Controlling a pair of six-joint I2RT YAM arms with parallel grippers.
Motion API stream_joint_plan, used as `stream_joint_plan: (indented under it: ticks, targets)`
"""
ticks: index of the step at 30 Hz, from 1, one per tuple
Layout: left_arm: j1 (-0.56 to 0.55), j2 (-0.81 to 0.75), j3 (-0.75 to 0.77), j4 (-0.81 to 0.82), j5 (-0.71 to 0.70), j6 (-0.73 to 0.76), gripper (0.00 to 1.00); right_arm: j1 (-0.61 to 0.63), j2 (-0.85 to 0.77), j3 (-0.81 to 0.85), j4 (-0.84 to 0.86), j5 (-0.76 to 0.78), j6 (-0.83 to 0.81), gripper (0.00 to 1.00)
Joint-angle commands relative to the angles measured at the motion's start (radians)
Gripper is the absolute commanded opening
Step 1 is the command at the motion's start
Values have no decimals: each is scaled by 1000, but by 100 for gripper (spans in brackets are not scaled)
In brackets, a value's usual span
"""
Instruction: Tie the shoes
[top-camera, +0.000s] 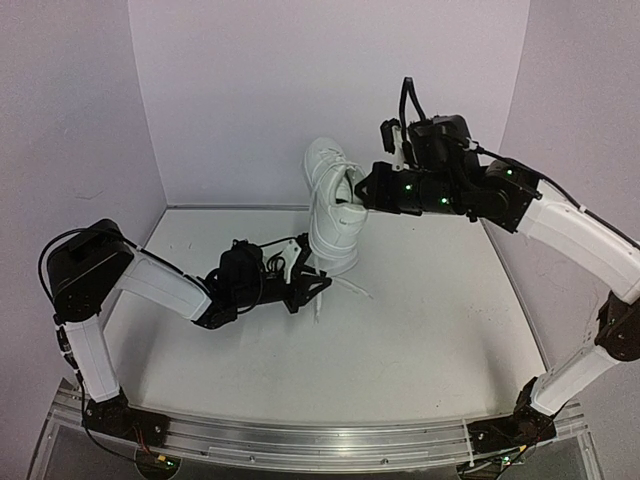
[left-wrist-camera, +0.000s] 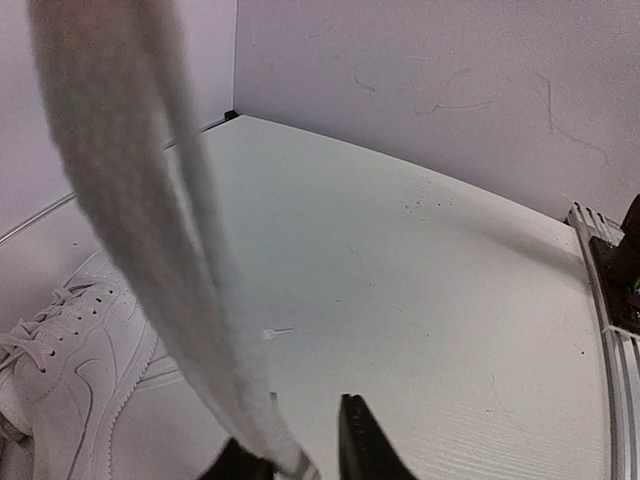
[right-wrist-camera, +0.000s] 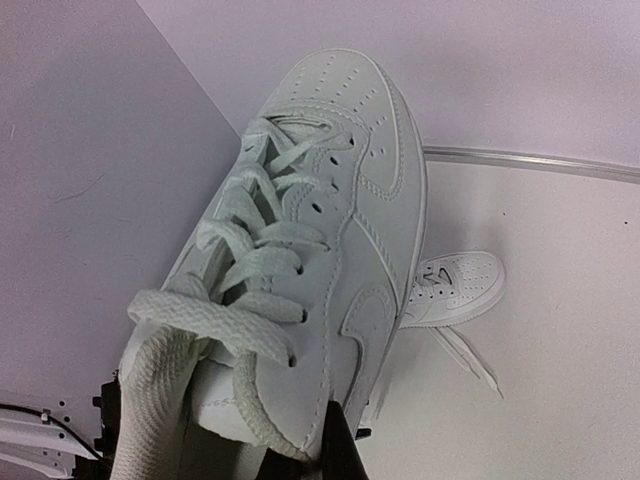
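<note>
The right gripper (top-camera: 362, 190) is clamped on the heel collar of one white shoe (right-wrist-camera: 340, 200), holding it toe-up above the table (right-wrist-camera: 570, 330). A swoosh-shaped mark (right-wrist-camera: 365, 310) is stitched on the shoe's side. The second shoe (right-wrist-camera: 455, 290) lies on the table nearby. The left gripper (left-wrist-camera: 295, 462) straddles a lace (left-wrist-camera: 150, 230), but I cannot tell whether it is pinching it.

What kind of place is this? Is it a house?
Probably not a house, more like a robot testing booth. Two robot arms are bolted to a metal rail at the edge of a white table, with plain walls closing it in. The right claw holds a shoe.
</note>
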Motion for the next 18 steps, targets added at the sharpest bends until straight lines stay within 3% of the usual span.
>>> stream_joint_plan:
  ticks: [1,3,9,18]
  targets:
    - [1,7,45,69,-20,-21,10,6,-81,73,163,13,14,0]
    - [1,-2,44,58,-31,-24,1,5,-94,65,163,22,15,0]
    - [1,-131,-8,-6,-16,-24,0,6,-150,-27,162,94,24,0]
    - [-1,-474,-50,-428,19,-68,0,14,-198,-453,263,77,196,0]
